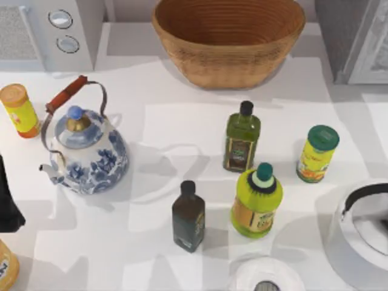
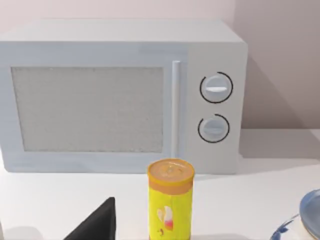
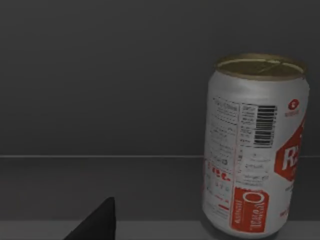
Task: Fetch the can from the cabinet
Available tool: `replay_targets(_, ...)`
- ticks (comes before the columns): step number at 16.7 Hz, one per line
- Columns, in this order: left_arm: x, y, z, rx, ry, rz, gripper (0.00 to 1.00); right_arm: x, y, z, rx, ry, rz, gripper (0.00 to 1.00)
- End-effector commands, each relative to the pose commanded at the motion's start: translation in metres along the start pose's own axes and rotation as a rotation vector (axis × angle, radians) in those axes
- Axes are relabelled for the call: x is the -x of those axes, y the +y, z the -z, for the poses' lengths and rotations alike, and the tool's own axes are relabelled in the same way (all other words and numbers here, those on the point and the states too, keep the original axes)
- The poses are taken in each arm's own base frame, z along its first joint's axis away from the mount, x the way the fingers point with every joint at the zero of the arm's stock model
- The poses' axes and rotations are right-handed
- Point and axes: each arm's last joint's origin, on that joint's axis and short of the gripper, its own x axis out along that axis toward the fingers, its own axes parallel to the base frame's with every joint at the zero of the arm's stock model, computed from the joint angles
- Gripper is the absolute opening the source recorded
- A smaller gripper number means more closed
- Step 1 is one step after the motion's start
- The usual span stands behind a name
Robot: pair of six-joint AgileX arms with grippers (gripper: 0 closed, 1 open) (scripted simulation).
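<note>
Inside dark grey cabinet [image 3: 100, 75]: upright can [image 3: 255, 145] (red-white label); fingers' state unclear.

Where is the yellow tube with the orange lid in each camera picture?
Top view: the yellow tube stands at the table's left edge, before the microwave.
Left wrist view: it stands close in front of the microwave, near the dials.
Right wrist view: a red-and-white can on a dark shelf instead.
Shared landmark: the microwave.
</note>
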Motion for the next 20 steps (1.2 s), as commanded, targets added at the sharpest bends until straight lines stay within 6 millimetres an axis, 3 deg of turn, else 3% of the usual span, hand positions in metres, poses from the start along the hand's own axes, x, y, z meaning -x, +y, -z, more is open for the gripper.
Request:
replay_targets(5,0.000,0.000,0.000,0.000,0.000,0.000,1.00,-0.002,0.001,0.000,0.000,0.003,-0.002,1.00)
replay_targets(14,0.000,0.000,0.000,0.000,0.000,0.000,1.00,-0.057,0.000,0.000,0.000,0.000,0.000,1.00)
replay_targets(19,0.000,0.000,0.000,0.000,0.000,0.000,1.00,-0.060,0.000,0.000,0.000,0.000,0.000,1.00)
replay_targets(20,0.000,0.000,0.000,0.000,0.000,0.000,1.00,-0.060,0.000,0.000,0.000,0.000,0.000,0.92)
